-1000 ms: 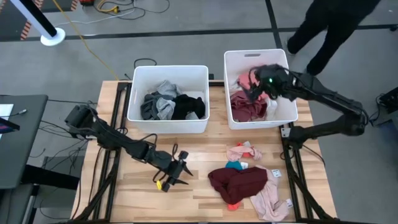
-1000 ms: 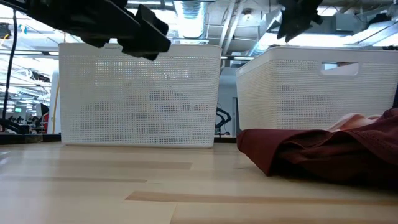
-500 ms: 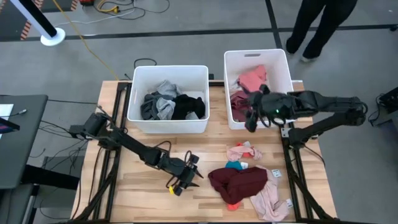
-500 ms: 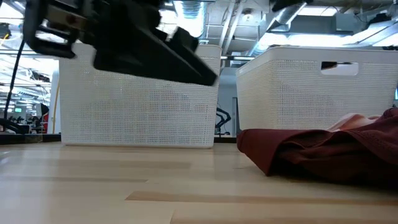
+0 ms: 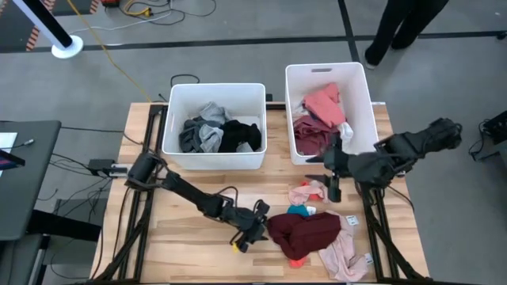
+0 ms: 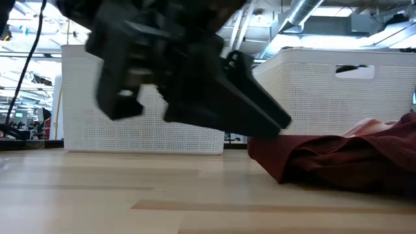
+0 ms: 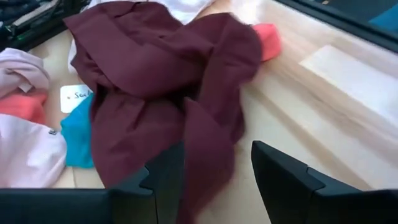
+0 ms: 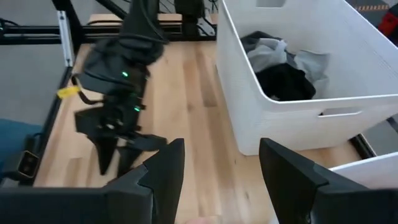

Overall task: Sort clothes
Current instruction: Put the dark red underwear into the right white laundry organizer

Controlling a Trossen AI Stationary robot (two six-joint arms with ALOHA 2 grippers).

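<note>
Sorting looks roughly half done, judging by how the clothes lie. In the high view the white rectangular plastic bin at upper centre-left (image 5: 170, 119) holds grey and black garments (image 5: 220, 134), and the matching white bin at upper centre-right (image 5: 358, 103) holds pink and maroon garments (image 5: 318, 119), so dark and grey seem to go to one bin and reds and pinks to the other.

Left to sort is a loose heap on the light wooden table (image 5: 174, 237), in the lower right of the high view: a crumpled maroon garment (image 5: 305, 233), a small teal piece (image 5: 297, 210) just above it, a pale pink garment (image 5: 310, 192) above that, another pale pink one (image 5: 344, 255) at the lower right, and a small red-orange scrap (image 5: 298, 262) at the maroon garment's lower edge.

The left gripper (image 5: 255, 228) reaches in low from the left, right at the maroon garment's left edge. In its wrist view the fingers (image 7: 280, 174) stand spread, one at the fold of maroon cloth and one on bare wood, with nothing pinched yet. The right gripper (image 5: 333, 188) hangs just below the right bin, above the pale pink garment; its fingers (image 8: 283, 168) are also spread and empty.

Several pieces therefore remain, and my guess is that the maroon one is next.
</note>
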